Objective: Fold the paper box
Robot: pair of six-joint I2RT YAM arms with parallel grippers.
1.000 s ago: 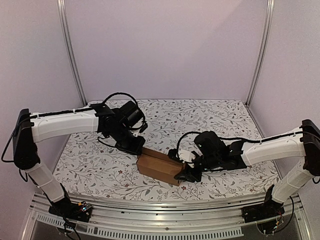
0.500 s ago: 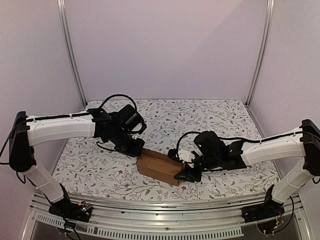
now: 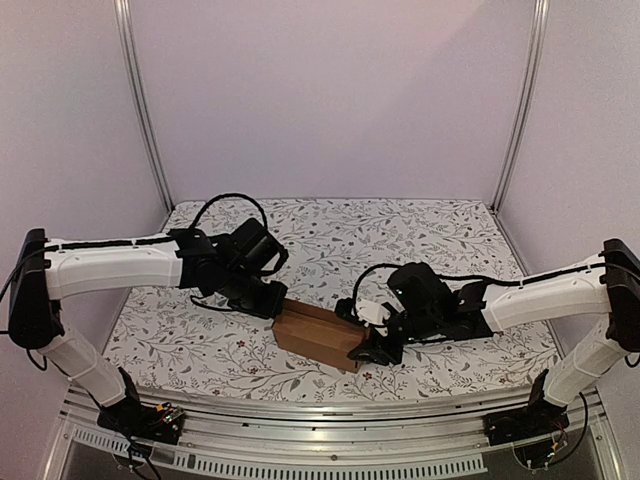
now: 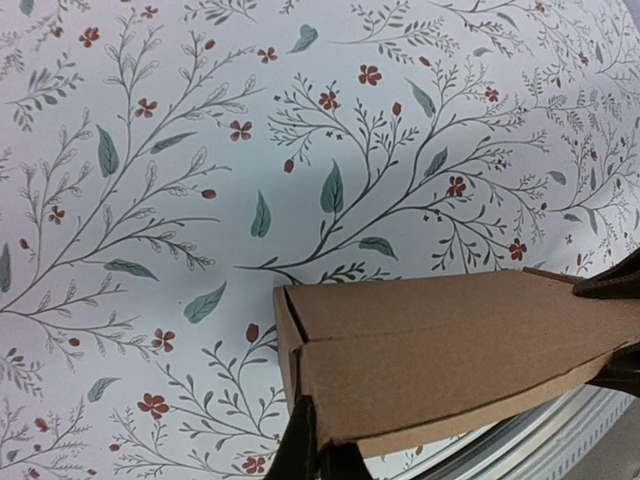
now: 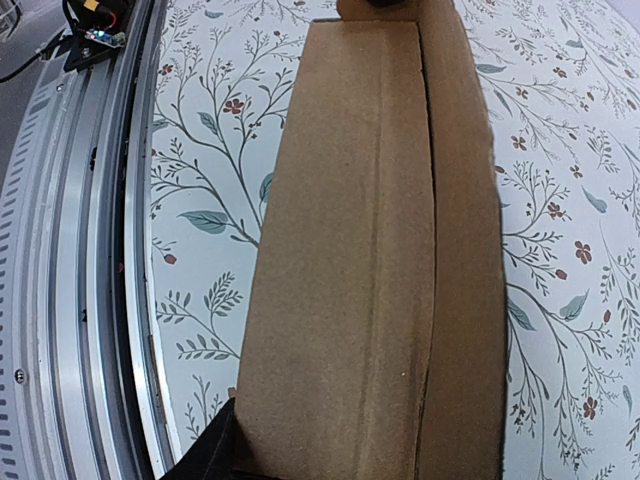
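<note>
The paper box (image 3: 318, 337) is a slim, partly closed brown cardboard box lying on the floral table. My left gripper (image 3: 273, 303) is at its left end. In the left wrist view the box (image 4: 450, 345) fills the lower right, and my two dark fingers (image 4: 303, 448) stand almost together against its near end corner. My right gripper (image 3: 372, 346) is at the box's right end. In the right wrist view the box (image 5: 370, 250) runs away from me. One dark finger (image 5: 205, 458) lies against its left wall and the other is hidden by the cardboard.
The metal rail of the table's near edge (image 5: 90, 260) runs close alongside the box. The floral tablecloth (image 3: 400, 235) stretches behind and to both sides. Grey walls and two upright posts (image 3: 140, 110) enclose the back.
My left arm has swung lower and nearer, and its gripper has stayed at the box's left end. The box and the right arm have not visibly moved.
</note>
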